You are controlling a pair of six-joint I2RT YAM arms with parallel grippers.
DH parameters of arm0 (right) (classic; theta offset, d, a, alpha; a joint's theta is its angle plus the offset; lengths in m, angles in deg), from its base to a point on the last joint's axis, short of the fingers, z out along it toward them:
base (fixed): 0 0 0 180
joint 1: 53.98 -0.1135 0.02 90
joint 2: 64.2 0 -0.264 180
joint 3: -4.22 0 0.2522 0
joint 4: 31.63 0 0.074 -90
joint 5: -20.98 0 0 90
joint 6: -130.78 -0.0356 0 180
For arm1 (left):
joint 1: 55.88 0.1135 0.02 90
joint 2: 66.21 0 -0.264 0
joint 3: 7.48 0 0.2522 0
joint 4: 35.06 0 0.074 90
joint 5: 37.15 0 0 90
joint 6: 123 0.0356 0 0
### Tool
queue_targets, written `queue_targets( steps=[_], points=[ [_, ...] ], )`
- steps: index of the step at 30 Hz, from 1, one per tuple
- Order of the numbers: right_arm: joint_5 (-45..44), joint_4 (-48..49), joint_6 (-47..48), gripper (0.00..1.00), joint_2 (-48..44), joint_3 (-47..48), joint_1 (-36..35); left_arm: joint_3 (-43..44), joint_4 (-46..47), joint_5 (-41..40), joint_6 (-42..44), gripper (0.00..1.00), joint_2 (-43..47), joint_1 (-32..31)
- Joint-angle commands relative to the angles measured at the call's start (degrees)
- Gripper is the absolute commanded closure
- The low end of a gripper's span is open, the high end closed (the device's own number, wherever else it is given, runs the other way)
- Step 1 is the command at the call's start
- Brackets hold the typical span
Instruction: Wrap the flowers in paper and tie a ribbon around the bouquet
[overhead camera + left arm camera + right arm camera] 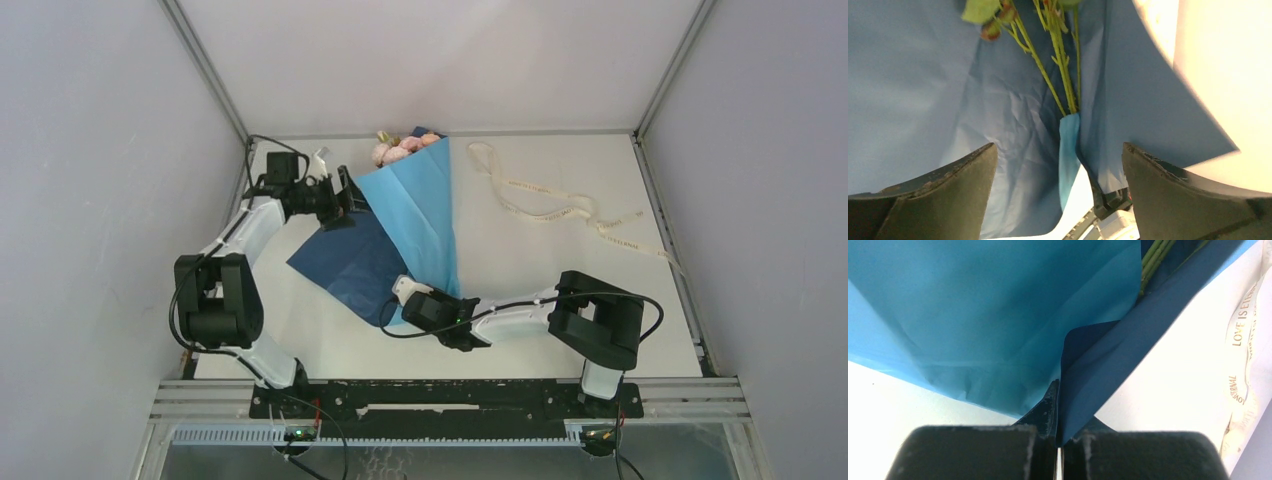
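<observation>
The paper [415, 215] lies in the middle of the table, its light-blue flap folded over the darker face [345, 262]. Pink blooms of the flowers [405, 148] stick out at its far end. In the left wrist view green stems [1060, 75] run down a crease between the paper's walls [913, 85]. My left gripper [348, 200] stands open at the paper's left edge, its fingers [948, 192] wide apart and holding nothing. My right gripper [397, 298] is shut on the paper's near corner [1108, 365], beside the light-blue face [973, 315]. The cream ribbon [550, 205] lies loose to the right.
The ribbon [1243, 340] carries gold lettering and snakes toward the right table edge [665, 230]. Grey walls close in the left, right and back sides. The arm bases sit on a black rail [440, 400] along the near edge.
</observation>
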Motion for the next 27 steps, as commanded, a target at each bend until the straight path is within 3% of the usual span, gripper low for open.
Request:
queue_targets(
  steps=[1, 8, 12, 16, 21, 27],
  points=[
    [3.82, -0.17, -0.94, 1.00, 1.36, 0.96, 0.56, -7.31, 13.98, 6.03, -12.71, 0.00, 5.21, -1.81],
    [3.50, -0.38, -0.32, 1.00, 1.58, 1.00, 0.44, -8.12, 15.77, 1.98, -10.18, 0.00, 5.61, -8.22],
    [3.32, -0.49, -0.17, 1.00, 1.46, 1.04, 0.54, -6.77, 15.87, 4.90, -11.93, 0.00, 2.61, -9.24],
    [3.33, -0.65, -0.14, 1.00, 1.92, 1.40, 0.67, -7.09, 15.02, 6.54, -11.72, 0.00, 5.47, -10.17],
    [3.08, -1.08, 0.02, 1.00, 2.24, 1.54, 0.67, -3.11, 4.80, 2.49, -5.48, 0.00, 8.98, -11.20],
    [2.77, -0.74, 0.71, 1.00, 2.46, 1.64, 0.52, -3.40, 3.34, -0.39, -4.38, 0.00, 4.85, -12.44]
  ],
)
